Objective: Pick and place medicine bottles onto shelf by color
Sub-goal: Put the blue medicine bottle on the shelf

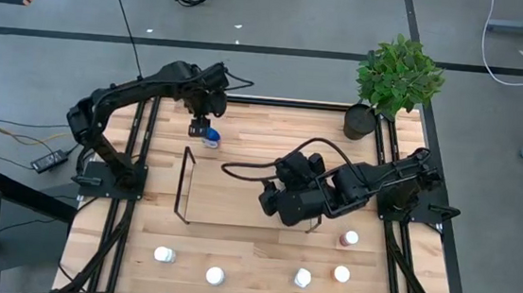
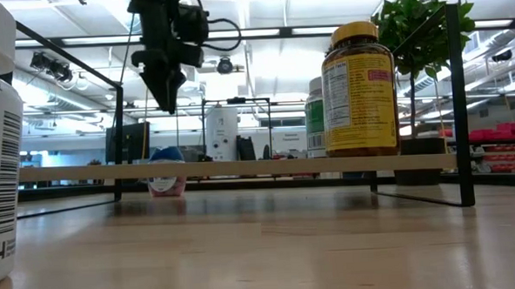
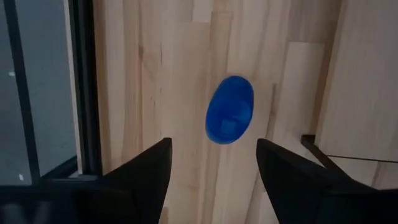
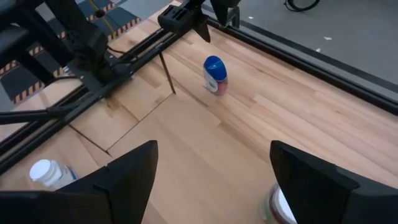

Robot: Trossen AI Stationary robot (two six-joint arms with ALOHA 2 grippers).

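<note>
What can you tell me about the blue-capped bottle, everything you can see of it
The blue-capped bottle is small, with a rounded glossy blue cap over a pale body that shows a pinkish band near its base. It stands upright on the wooden table, at the far side, just outside the shelf. The left gripper hovers directly above it, fingers open and apart from it. Nothing touches the bottle but the table.

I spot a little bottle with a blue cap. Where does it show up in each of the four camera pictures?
High view: the small blue-capped bottle stands on the table's far left part, just below the left gripper.
Low view: left of centre, behind the shelf board.
Left wrist view: near the centre, beyond the open fingers, seen from above.
Right wrist view: upper middle, standing upright.
Shared landmark: the thin black metal rod shelf beside it.
</note>
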